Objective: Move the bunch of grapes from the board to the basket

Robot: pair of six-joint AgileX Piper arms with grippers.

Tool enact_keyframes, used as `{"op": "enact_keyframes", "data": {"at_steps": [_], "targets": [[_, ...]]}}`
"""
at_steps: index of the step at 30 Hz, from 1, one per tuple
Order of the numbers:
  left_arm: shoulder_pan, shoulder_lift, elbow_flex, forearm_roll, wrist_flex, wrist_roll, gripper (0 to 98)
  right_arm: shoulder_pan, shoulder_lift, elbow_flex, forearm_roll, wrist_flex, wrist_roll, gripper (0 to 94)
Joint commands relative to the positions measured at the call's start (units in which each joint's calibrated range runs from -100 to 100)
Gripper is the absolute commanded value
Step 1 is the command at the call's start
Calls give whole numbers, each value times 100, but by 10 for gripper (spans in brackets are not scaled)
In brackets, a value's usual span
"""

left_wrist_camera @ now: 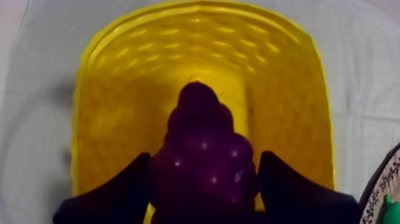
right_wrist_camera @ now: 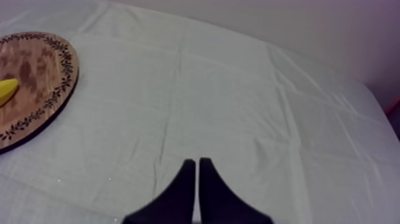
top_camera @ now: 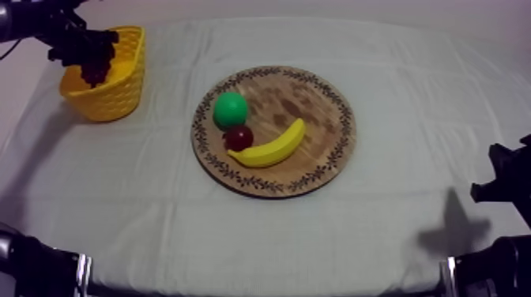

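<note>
Left pincer (left_wrist_camera: 203, 159) is clamped on the bunch of grapes (left_wrist_camera: 199, 128) over the yellow basket (left_wrist_camera: 196, 18) — released too high, the basket could be tipped.

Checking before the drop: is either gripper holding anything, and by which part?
The left gripper holds the bunch of grapes by its wider end, over the yellow basket. The right gripper holds nothing.
</note>
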Motion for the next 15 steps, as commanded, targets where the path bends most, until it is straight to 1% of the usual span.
{"op": "enact_keyframes", "data": {"at_steps": [1,7,11,15], "targets": [[-9,40,-16,0,-18,-1,615,2,-2,4,0,0,1,2],[-30,104,3,0,-154,25,629,2,-2,4,0,0,1,2],[-36,20,173,-18,-412,119,705,2,-2,4,0,0,1,2],[-40,-146,426,-27,-714,139,721,2,-2,4,0,0,1,2]]}}
